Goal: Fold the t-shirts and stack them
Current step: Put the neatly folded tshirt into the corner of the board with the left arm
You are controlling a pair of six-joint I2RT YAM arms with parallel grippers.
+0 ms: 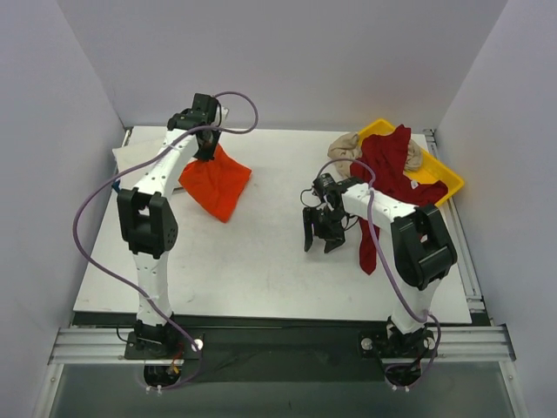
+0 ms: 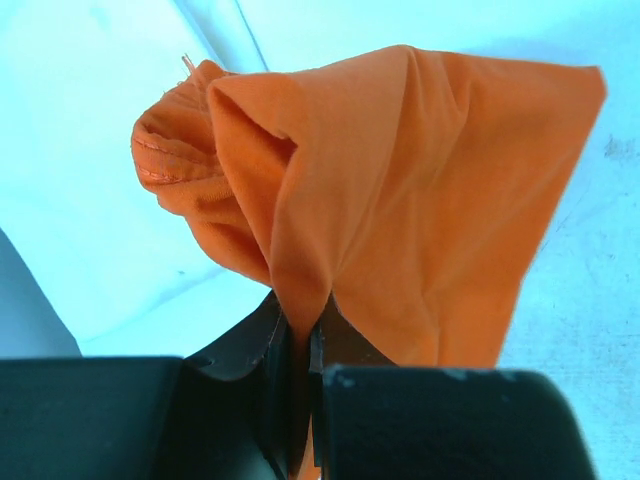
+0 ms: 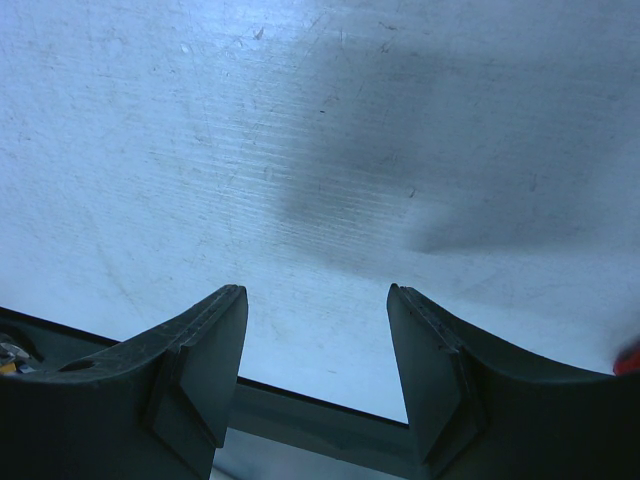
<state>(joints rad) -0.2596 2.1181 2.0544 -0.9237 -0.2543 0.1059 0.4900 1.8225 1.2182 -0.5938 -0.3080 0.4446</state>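
Left hand (image 1: 206,150): clamped on orange t-shirt (image 1: 218,187), which hangs below it.
Right hand (image 1: 318,237): spread apart, empty.
Dark red t-shirt (image 1: 387,165): beyond right hand, heaped over tray (image 1: 448,183).
Progress: under way; white shirt already folded.

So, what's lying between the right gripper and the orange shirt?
Nothing: only bare table lies between the right gripper and the orange shirt, seen in the top external view.

White table (image 1: 261,261), surface scuffed. Far right corner: yellow tray (image 1: 448,178), set at an angle; red shirt (image 1: 387,161) trails from it onto the surface. Far left edge: white shirt (image 1: 139,158) lying flat; orange shirt (image 1: 222,187) just beside it, contact with surface unclear.
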